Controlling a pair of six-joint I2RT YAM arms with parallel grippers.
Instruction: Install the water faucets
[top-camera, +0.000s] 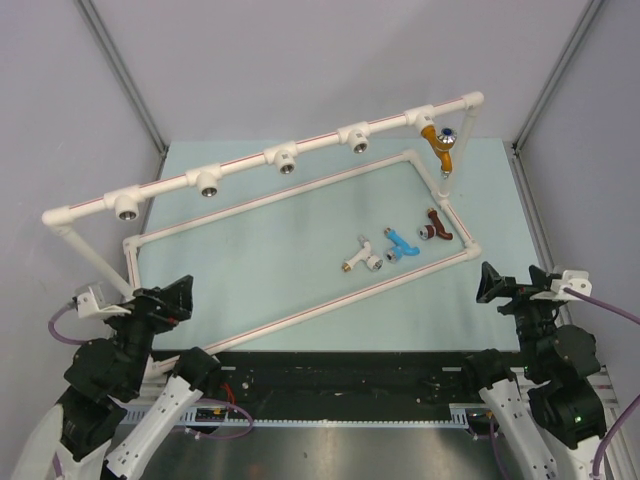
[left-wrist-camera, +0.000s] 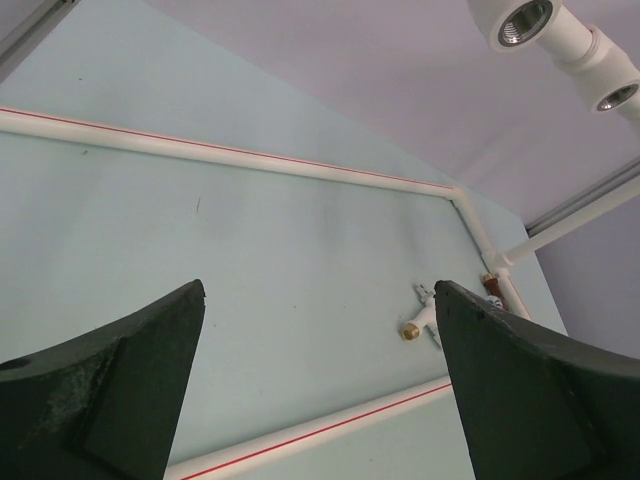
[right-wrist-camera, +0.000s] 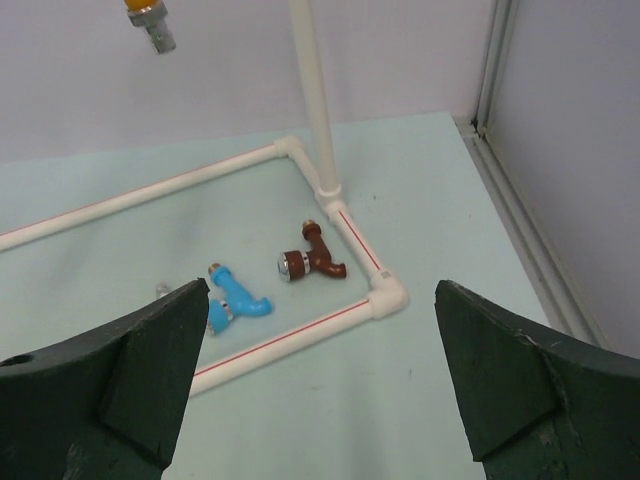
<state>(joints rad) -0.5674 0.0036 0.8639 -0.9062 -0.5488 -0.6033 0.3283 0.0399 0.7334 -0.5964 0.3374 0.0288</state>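
Note:
The orange faucet (top-camera: 438, 141) hangs from the rightmost T-socket of the raised white pipe (top-camera: 300, 150); its tip shows in the right wrist view (right-wrist-camera: 150, 20). The white faucet (top-camera: 362, 254), blue faucet (top-camera: 402, 243) and red-brown faucet (top-camera: 436, 227) lie on the mat inside the floor pipe frame (top-camera: 300, 310). The blue faucet (right-wrist-camera: 235, 300) and red-brown faucet (right-wrist-camera: 312, 260) show in the right wrist view, the white faucet (left-wrist-camera: 425, 318) in the left. My left gripper (top-camera: 170, 297) and right gripper (top-camera: 505, 285) are open and empty, near the front edge.
Several empty T-sockets (top-camera: 286, 157) line the raised pipe; two of these sockets (left-wrist-camera: 525, 20) show in the left wrist view. A vertical pipe post (right-wrist-camera: 312, 90) rises at the frame's right. Grey walls with metal rails (top-camera: 120, 70) enclose the light green mat (top-camera: 300, 240).

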